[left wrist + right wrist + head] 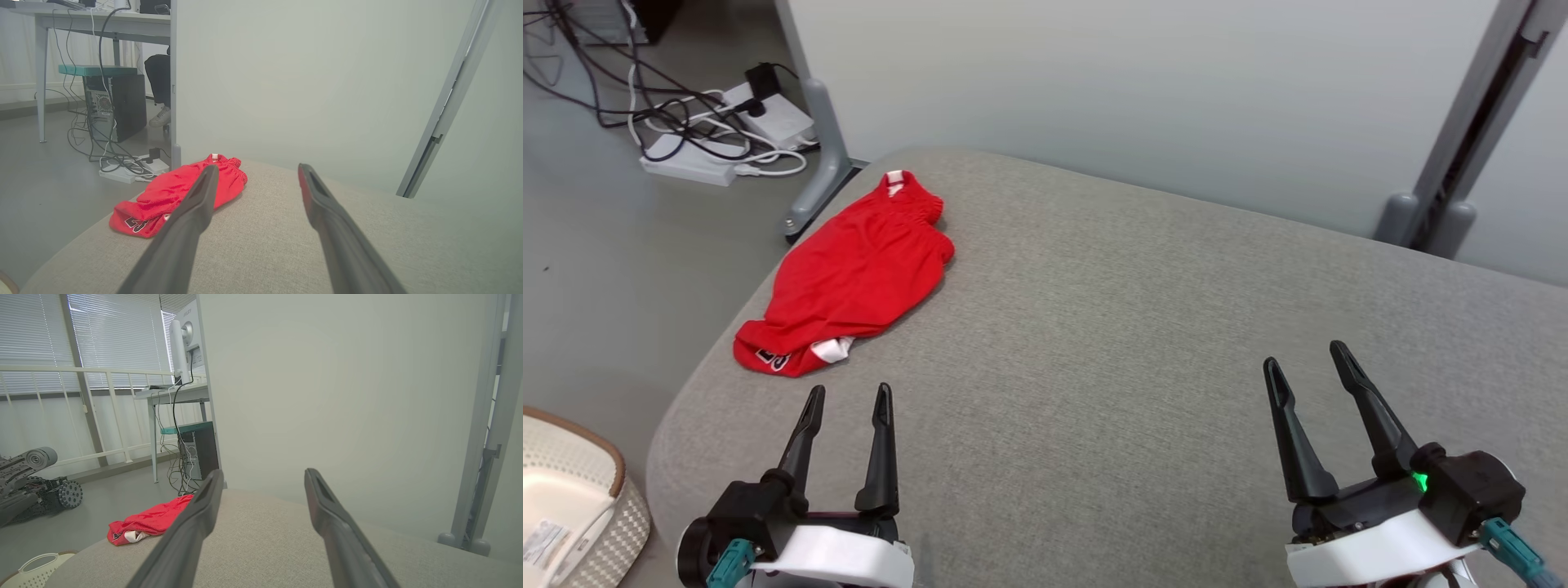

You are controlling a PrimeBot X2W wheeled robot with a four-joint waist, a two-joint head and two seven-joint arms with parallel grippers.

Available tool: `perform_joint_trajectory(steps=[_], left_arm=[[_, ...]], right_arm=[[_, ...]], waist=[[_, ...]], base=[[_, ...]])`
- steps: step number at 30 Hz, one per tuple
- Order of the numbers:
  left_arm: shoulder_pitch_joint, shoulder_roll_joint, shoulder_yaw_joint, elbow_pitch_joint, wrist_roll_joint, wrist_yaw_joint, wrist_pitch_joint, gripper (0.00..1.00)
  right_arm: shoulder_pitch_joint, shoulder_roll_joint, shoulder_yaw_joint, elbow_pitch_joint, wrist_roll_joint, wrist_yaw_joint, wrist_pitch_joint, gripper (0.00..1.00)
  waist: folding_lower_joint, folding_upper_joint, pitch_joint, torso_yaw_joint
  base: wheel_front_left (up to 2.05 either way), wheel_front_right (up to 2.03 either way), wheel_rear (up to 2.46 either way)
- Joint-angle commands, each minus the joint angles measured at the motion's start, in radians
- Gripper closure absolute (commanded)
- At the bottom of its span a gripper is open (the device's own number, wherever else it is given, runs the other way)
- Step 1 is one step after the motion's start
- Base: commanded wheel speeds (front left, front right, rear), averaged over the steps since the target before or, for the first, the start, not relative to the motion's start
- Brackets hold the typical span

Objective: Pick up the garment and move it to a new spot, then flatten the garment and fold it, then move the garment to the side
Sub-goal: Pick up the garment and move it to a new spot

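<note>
Far left on the floor: white woven basket [580, 490], and beyond it white power strips with black cables [719, 135]. Next, the red fabric shorts with white trim [849, 273] lie crumpled on the far left corner of the grey upholstered cushion [1111, 343], close to its edge, with nothing touching them. The left gripper [849, 392] sits just short of the near hem, jaws spread wide, empty. The right gripper [1305, 357] is well apart to the right over bare cushion, also wide and empty. Grey partition post [1462, 147] stands behind at right.
</note>
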Motion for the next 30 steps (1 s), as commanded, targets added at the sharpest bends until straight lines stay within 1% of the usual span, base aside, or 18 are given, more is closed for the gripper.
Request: perform_joint_trajectory(steps=[1,5,10,22,30], left_arm=[[0.003,0.003,0.006,-0.002,0.005,-0.006,-0.001,0.00],[0.007,0.003,0.015,-0.004,0.005,-0.006,-0.001,0.00],[0.003,0.003,0.027,-0.007,0.000,-0.003,-0.001,0.00],[0.001,0.003,0.033,-0.012,0.004,0.004,-0.001,0.00],[-0.020,0.003,0.062,-0.020,-0.004,0.006,-0.001,0.00]], right_arm=[[0.011,-0.004,0.004,-0.002,-0.003,0.000,-0.001,0.00],[0.010,-0.004,0.012,0.000,-0.002,0.000,-0.001,0.00],[0.009,-0.004,0.016,0.008,0.000,0.000,-0.001,0.00],[0.004,-0.004,0.022,0.007,-0.002,0.000,-0.001,0.00],[-0.007,-0.004,0.022,-0.004,-0.018,0.000,-0.001,0.00]], waist=[[0.0000,0.0000,-0.006,0.022],[0.0000,0.0000,-0.008,0.044],[0.0000,0.0000,-0.006,0.054],[0.0000,0.0000,0.003,0.032],[0.0000,0.0000,0.025,0.023]], base=[[0.00,0.00,0.00],[0.00,0.00,0.00],[0.00,0.00,0.00],[0.00,0.00,0.00],[0.00,0.00,0.00]])
